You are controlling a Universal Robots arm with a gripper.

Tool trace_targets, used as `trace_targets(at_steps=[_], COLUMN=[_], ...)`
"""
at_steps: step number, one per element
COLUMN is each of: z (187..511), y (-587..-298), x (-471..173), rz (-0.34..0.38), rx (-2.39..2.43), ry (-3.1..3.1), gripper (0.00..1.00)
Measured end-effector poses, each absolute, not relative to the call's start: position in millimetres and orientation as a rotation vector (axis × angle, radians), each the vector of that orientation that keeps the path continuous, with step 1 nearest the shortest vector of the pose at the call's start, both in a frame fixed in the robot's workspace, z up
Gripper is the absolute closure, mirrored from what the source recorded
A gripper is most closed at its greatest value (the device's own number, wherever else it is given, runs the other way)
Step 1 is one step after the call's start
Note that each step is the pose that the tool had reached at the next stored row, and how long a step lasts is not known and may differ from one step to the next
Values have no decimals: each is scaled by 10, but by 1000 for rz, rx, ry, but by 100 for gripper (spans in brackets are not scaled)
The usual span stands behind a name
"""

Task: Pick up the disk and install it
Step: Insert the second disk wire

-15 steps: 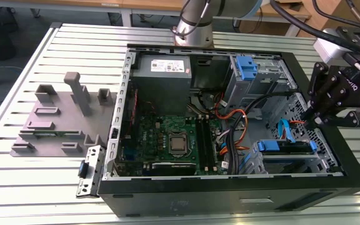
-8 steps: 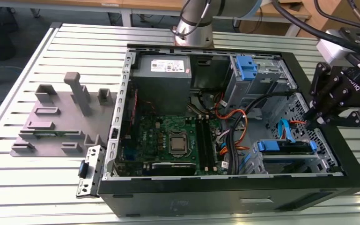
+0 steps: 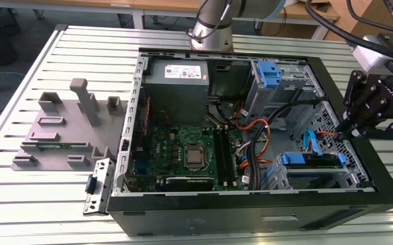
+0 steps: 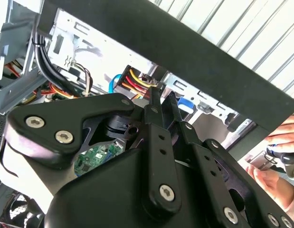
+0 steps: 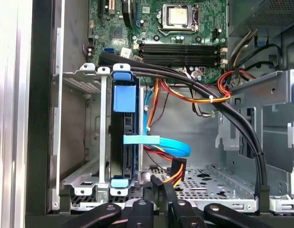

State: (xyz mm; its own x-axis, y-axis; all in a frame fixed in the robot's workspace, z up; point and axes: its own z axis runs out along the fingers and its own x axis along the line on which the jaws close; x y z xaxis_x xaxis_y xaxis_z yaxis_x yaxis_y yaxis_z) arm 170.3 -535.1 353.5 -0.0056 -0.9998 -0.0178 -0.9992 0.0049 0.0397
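The disk (image 3: pixel 310 160) sits inside the silver drive bay (image 3: pixel 319 178) at the near corner of the open computer case, on the exterior view's right, with its blue side rails showing. In the first wrist view the disk (image 5: pixel 118 142) stands on edge in the bay, a blue tab at its end. My black gripper (image 3: pixel 347 133) hangs just outside the case wall beside that bay. Its fingers (image 5: pixel 156 184) are slightly open with nothing between them, a short way from the disk. The second wrist view shows the gripper (image 4: pixel 159 97) pointing at the bay's cable plugs.
The case holds a grey power supply (image 3: pixel 182 81), a green motherboard (image 3: pixel 182 148), a tall blue clip (image 3: pixel 268 74) and black and orange cables (image 5: pixel 203 97) crossing near the bay. A grey fixture (image 3: pixel 67 127) lies on the table to the exterior view's left. A person's hand (image 4: pixel 279 159) is beyond the case.
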Motion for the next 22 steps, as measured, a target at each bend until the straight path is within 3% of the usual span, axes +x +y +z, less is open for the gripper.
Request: trace_targets(at_steps=[22], z=[3451], y=[-5352], x=[1704], rz=[-47], rx=[2194], ry=[-2206], gripper=[76])
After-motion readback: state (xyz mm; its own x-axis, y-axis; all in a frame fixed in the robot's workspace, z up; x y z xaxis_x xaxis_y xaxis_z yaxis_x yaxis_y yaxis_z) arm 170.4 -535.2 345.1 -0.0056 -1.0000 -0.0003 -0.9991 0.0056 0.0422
